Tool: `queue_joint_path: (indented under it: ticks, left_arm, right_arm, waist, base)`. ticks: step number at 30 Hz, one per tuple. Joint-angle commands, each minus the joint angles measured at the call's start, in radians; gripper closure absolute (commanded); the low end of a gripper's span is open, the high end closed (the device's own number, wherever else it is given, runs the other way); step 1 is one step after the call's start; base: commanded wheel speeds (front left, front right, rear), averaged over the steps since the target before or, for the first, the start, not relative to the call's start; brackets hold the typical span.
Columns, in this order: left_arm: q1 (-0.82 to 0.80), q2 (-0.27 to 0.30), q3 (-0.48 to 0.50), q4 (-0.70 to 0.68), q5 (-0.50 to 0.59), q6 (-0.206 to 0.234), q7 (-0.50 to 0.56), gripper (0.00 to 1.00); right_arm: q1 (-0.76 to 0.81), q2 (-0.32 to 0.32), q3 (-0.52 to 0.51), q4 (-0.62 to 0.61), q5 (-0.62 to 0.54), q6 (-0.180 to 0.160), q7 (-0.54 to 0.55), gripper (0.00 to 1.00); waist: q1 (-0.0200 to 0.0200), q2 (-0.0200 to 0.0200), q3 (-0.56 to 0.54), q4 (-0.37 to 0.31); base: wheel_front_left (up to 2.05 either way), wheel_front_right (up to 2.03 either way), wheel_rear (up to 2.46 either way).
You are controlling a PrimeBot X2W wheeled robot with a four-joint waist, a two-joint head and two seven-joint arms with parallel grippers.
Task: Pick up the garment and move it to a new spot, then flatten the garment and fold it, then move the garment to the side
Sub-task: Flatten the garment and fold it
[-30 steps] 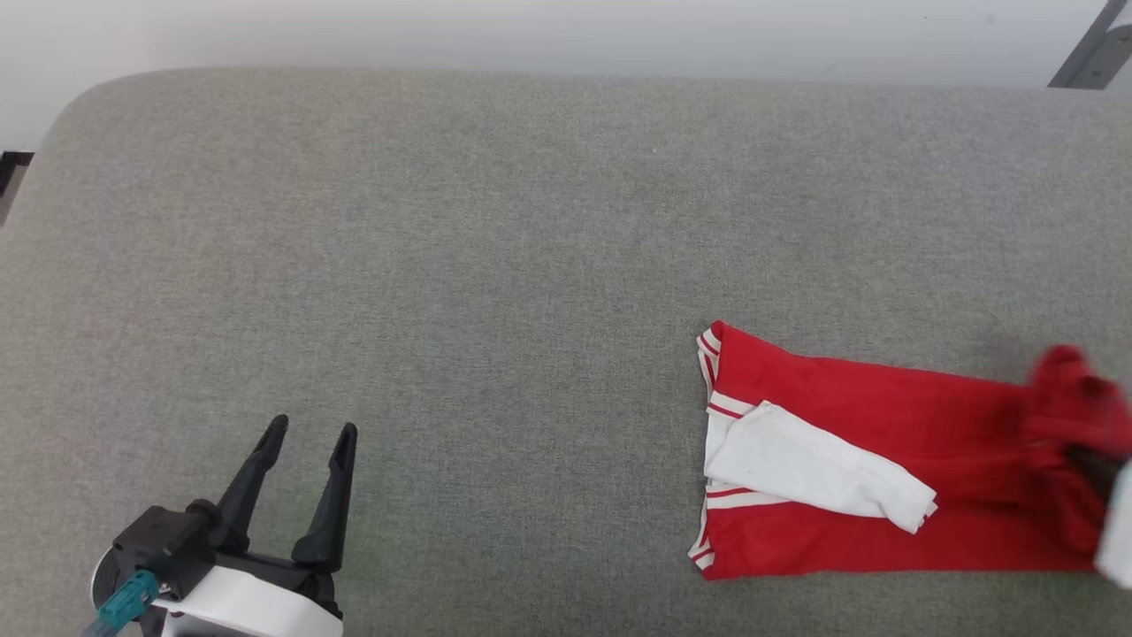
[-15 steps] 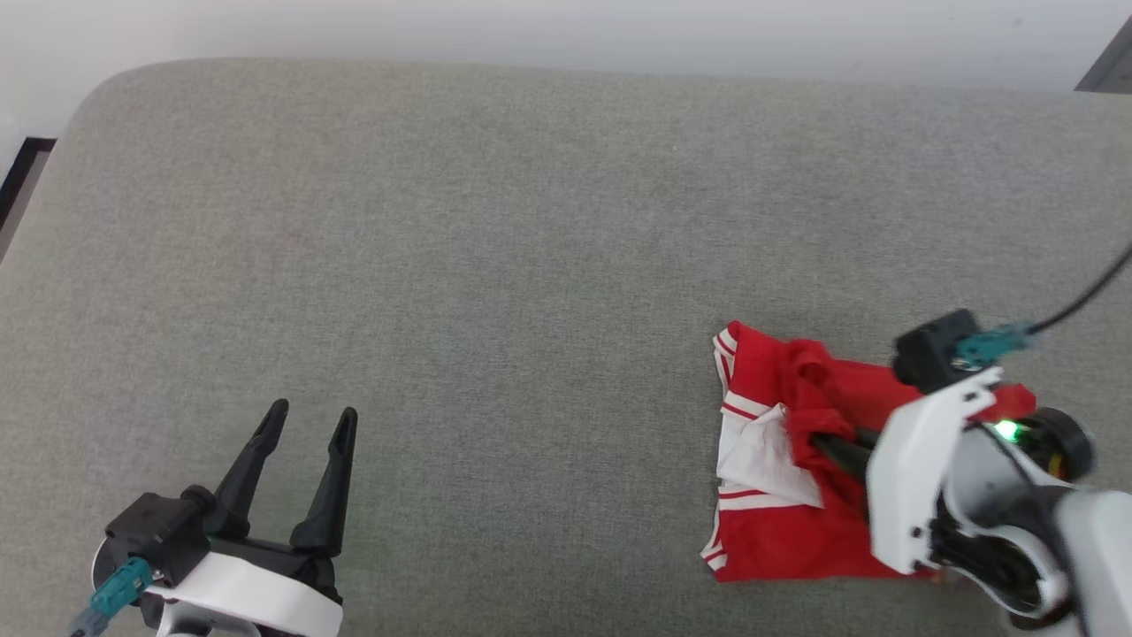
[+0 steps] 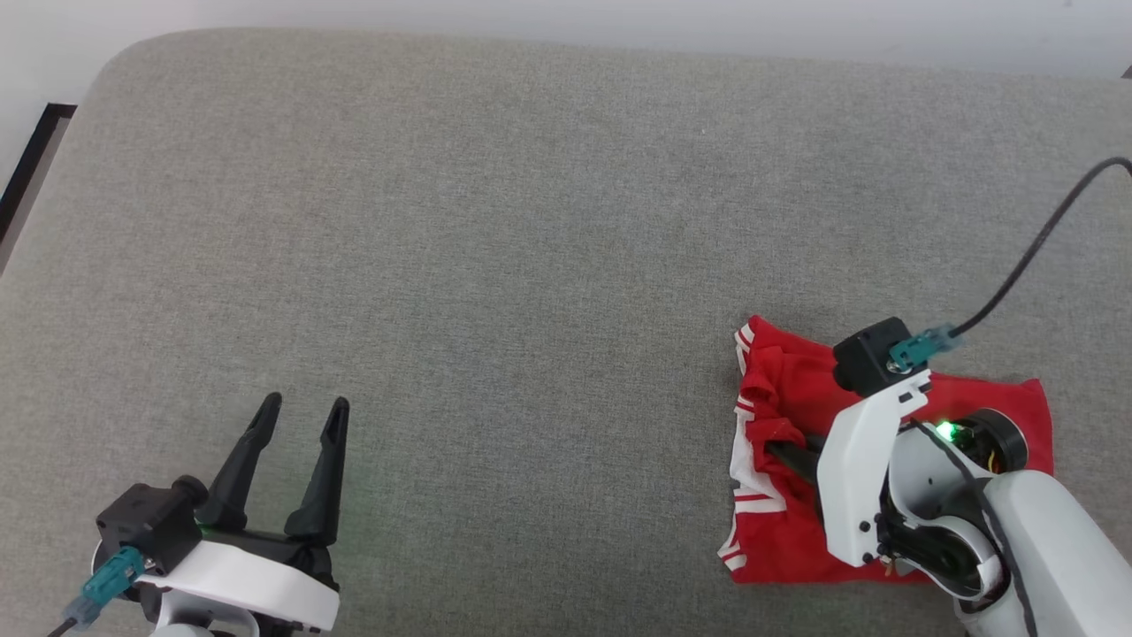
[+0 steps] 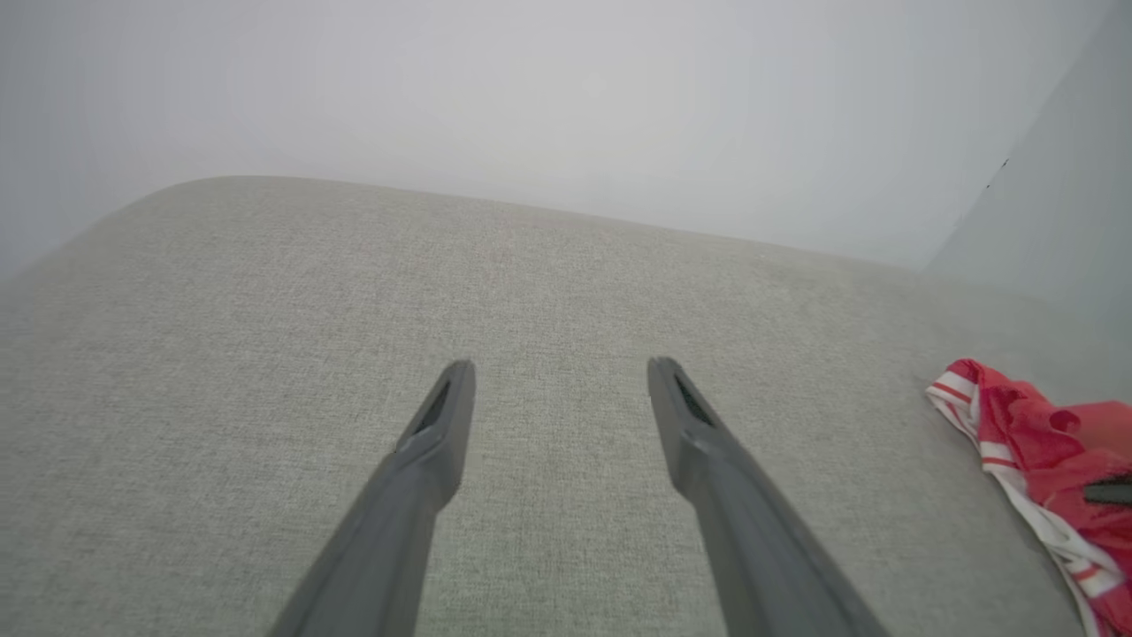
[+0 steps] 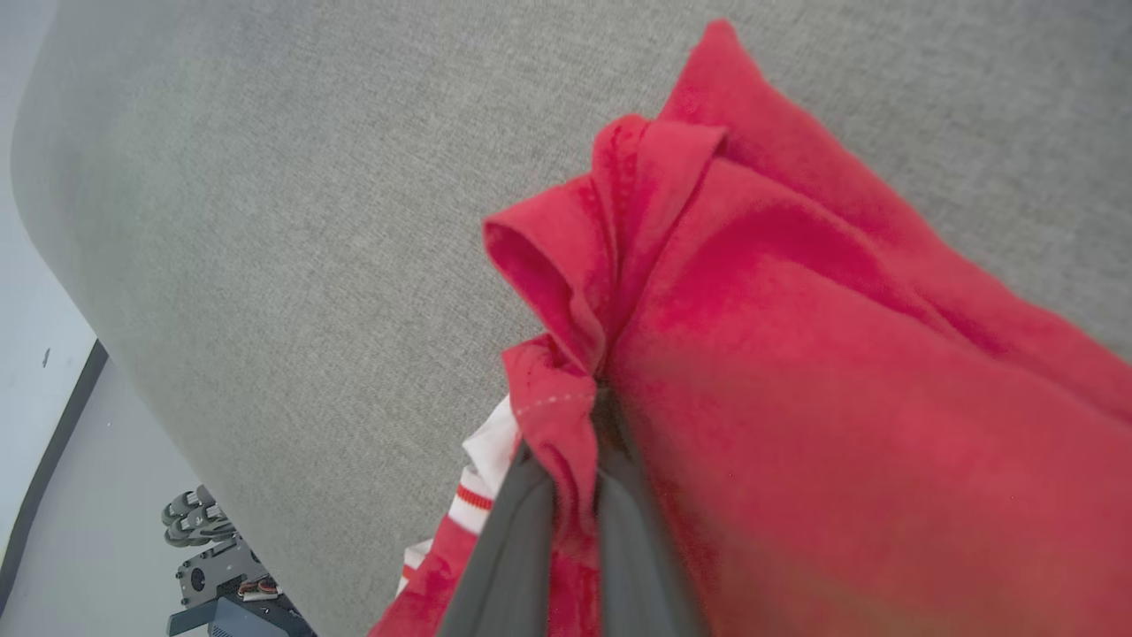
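The garment (image 3: 787, 398), a red T-shirt with white sleeves and striped trim, lies folded over itself at the lower right of the grey cushion (image 3: 531, 221). My right gripper (image 3: 778, 449) is shut on a red hem of the garment (image 5: 752, 354) and holds it over the shirt's left part; its fingers (image 5: 522, 531) pinch the fabric between them. Far to the left, my left gripper (image 3: 301, 409) stands open over bare cushion with nothing between its fingers (image 4: 442, 425). The garment's edge (image 4: 1044, 442) appears at the right of the left wrist view.
The cushion's rounded far-left corner (image 3: 115, 62) meets a pale wall. A dark strip (image 3: 35, 150) runs along the floor at the far left. A black cable (image 3: 1035, 257) leads off from my right wrist. Part of the robot's base (image 5: 221, 566) appears beyond the cushion edge.
My right gripper has carried the shirt's right end leftward over the rest, folding the garment shorter and covering the white sleeve. The head camera has shifted. The left gripper has stayed in place.
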Motion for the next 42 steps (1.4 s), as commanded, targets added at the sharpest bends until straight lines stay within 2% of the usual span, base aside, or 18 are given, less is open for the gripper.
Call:
queue_joint_path:
  ticks: [1, 2, 8, 15, 20, 23, 28, 29, 34, 39, 42]
  left_arm:
    - [-0.014, 0.005, 0.003, 0.003, -0.013, 0.002, -0.005, 0.0]
    - [-0.012, 0.006, 0.004, 0.005, -0.013, 0.002, -0.005, 0.0]
    - [0.02, 0.01, 0.018, 0.019, -0.008, 0.002, -0.005, 0.0]
    - [0.052, 0.005, 0.021, 0.027, -0.009, 0.002, -0.005, 0.0]
    - [0.066, -0.004, 0.014, 0.042, -0.012, 0.002, -0.005, 0.0]
    - [0.072, -0.01, 0.018, 0.057, -0.004, 0.002, -0.005, 0.0]
    - [0.107, -0.027, 0.032, 0.088, 0.007, 0.002, -0.005, 0.0]
    - [0.107, -0.027, 0.032, 0.088, 0.007, 0.002, -0.005, 0.0]
    - [0.142, -0.039, 0.067, 0.085, 0.021, 0.002, -0.005, 0.0]
    - [0.168, -0.057, 0.106, 0.064, 0.048, 0.002, -0.005, 0.0]
    - [0.187, -0.064, 0.121, 0.051, 0.061, 0.002, -0.005, 0.0]
  right_arm:
    - [0.001, -0.007, 0.002, 0.005, 0.011, 0.0, -0.018, 0.21]
    - [0.005, -0.016, 0.0, 0.007, 0.01, 0.0, -0.028, 0.0]
    - [0.037, -0.062, -0.026, -0.018, 0.049, 0.0, -0.071, 0.0]
    - [0.067, -0.116, -0.133, -0.027, 0.06, 0.0, -0.149, 0.0]
    - [0.074, -0.123, -0.161, 0.03, 0.068, 0.0, -0.305, 0.0]
    - [0.076, -0.129, -0.138, 0.082, 0.072, 0.0, -0.438, 0.0]
    - [0.096, -0.159, -0.068, 0.18, 0.062, 0.0, -0.73, 0.0]
    - [0.096, -0.159, -0.068, 0.18, 0.062, 0.0, -0.73, 0.0]
    - [0.103, -0.15, -0.009, 0.25, 0.065, 0.0, -0.975, 0.0]
    - [0.132, -0.131, -0.01, 0.268, 0.052, 0.0, -1.037, 0.0]
    - [0.166, -0.102, -0.079, 0.212, 0.019, 0.0, -1.038, 0.0]
  waist:
    - [-0.0001, 0.0, -0.002, -0.001]
    - [-0.0001, 0.0, -0.005, -0.003]
    - [-0.0001, 0.0, -0.045, -0.029]
    - [-0.0001, 0.0, -0.1, -0.074]
    - [-0.0001, 0.0, -0.134, -0.106]
    - [-0.0001, 0.0, -0.16, -0.122]
    - [-0.0001, 0.0, -0.226, -0.154]
    - [-0.0001, 0.0, -0.226, -0.154]
    - [-0.0001, 0.0, -0.253, -0.185]
    - [-0.0001, 0.0, -0.27, -0.2]
    - [-0.0001, 0.0, -0.275, -0.203]
  base:
    - [0.0, 0.0, 0.0]
    - [0.0, 0.0, 0.0]
    - [0.0, 0.0, 0.0]
    - [0.0, 0.0, 0.0]
    - [0.0, 0.0, 0.0]
    - [0.0, 0.0, 0.0]
    - [0.0, 0.0, 0.0]
    - [0.0, 0.0, 0.0]
    - [0.0, 0.0, 0.0]
    - [0.0, 0.0, 0.0]
    - [0.0, 0.0, 0.0]
